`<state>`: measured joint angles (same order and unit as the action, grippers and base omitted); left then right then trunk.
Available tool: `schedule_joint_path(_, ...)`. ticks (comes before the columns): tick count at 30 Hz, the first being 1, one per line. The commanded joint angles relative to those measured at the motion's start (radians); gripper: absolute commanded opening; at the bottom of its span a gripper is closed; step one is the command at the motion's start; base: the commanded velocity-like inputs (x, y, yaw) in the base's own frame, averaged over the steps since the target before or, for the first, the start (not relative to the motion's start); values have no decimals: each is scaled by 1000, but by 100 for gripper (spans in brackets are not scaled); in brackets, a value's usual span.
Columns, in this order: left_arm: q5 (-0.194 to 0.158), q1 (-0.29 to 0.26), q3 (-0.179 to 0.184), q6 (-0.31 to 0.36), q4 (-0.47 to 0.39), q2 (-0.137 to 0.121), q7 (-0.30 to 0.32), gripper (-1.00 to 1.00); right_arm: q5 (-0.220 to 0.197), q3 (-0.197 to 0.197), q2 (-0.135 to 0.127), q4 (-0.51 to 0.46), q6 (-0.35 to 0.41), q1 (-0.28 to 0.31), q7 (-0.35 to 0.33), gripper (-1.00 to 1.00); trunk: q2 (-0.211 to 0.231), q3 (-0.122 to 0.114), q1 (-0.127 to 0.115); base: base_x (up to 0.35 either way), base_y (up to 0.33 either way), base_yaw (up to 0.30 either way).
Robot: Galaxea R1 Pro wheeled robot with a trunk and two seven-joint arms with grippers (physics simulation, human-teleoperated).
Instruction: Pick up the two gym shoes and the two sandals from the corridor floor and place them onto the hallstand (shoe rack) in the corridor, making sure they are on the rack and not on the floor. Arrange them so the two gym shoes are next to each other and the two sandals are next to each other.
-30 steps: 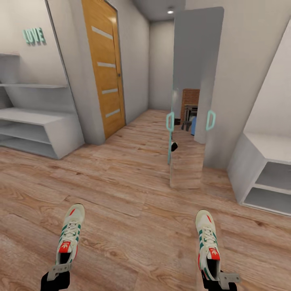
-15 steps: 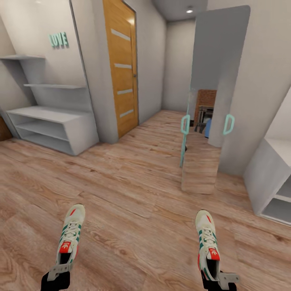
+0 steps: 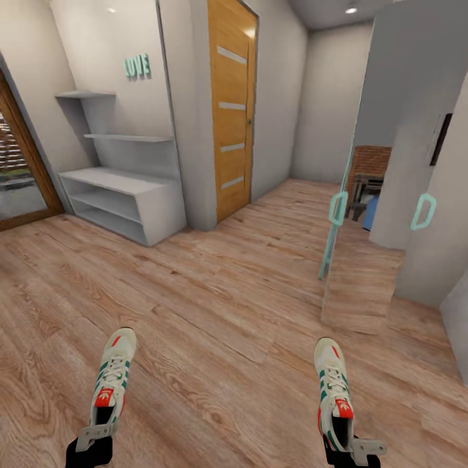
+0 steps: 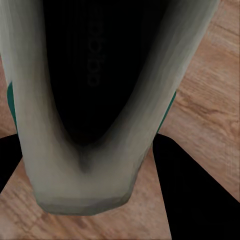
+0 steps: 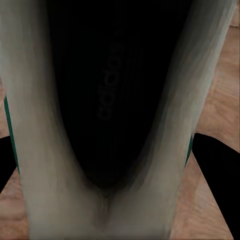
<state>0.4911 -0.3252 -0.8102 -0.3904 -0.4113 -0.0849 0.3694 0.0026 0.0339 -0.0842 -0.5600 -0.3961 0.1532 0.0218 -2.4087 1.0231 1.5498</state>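
Right, two gym shoes in view, one per arm. The left gripper (image 3: 91,441) is clamped on the heel of the left gym shoe (image 3: 112,380), and the right gripper (image 3: 354,448) is clamped on the heel of the right gym shoe (image 3: 333,390); both shoes point toes forward, held over the corridor floor (image 3: 221,305), well apart from each other. In the left wrist view the shoe's heel opening (image 4: 95,85) is seen close up with a dark finger (image 4: 195,195) at each side, wood planks behind. In the right wrist view the same: cream heel collar and dark insole (image 5: 110,100), one black finger (image 5: 217,165) at each edge. One hallstand (image 3: 123,198) stands far ahead of the left shoe against the wall: pale grey, two low open compartments under a flat top, two staggered shelves above, nothing seen on it. Just above the hallstand, one teal LOVE sign (image 3: 137,65) on the wall. Right of the hallstand, past a wall corner, one orange wooden door (image 3: 233,110) with four pale stripes. Well right of the hallstand, one tall mirror panel (image 3: 364,195) with teal handles. Left of the hallstand, one brown-framed glass door (image 3: 23,169).
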Motion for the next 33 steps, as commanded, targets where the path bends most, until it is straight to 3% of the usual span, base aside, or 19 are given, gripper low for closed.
schedule_joint_path(1,5,-1,-9,-4,0,1,9,-100,0,0,0,0,-3,0,3,-100,0,1,0,332,0,279)
schedule_joint_path(33,3,-1,-12,-4,22,-1,9,-100,1,0,0,0,-4,0,3,-100,0,1,0,311,136,279)
